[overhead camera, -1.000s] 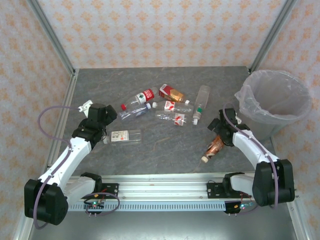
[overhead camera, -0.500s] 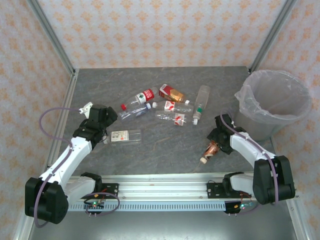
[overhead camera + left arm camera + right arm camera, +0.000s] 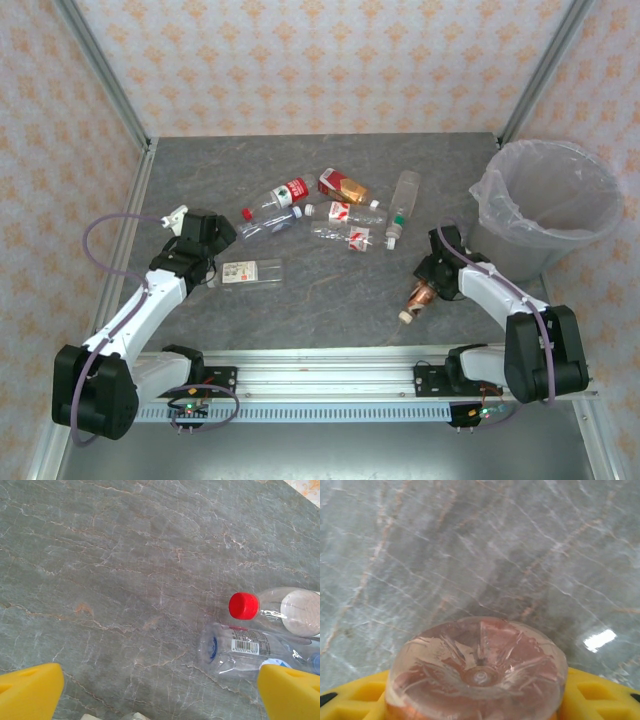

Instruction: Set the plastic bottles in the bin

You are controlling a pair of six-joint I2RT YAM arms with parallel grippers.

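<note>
The plastic bottle with the copper-brown label [image 3: 424, 297] lies on the grey marbled table [image 3: 330, 300], its base end between the yellow fingers [image 3: 600, 695] of the right gripper [image 3: 436, 284] and its white-capped neck pointing away toward the near edge. The wrist view shows the clear ribbed base [image 3: 477, 670] wedged between the two pads, so the jaws are narrowed onto it and appear to touch both sides; how firmly they bite I cannot tell. The hold sits at one end of the bottle, so the main risk is that the long free end swings down or the thin, slick wall buckles and squirts out of the pads during the lift. The round pale grey-white bin with its clear liner [image 3: 520, 255] stands just beyond and to the right of this gripper, and its rim is high, so a low or sagging carry could knock the bottle against the wall or snag the loose liner. The other plastic bottles [image 3: 340, 215] lie well to its left. The left gripper [image 3: 160, 695] hangs wide open, holding nothing, over bare table, with a red-capped bottle [image 3: 280, 612] ahead to its right.
</note>
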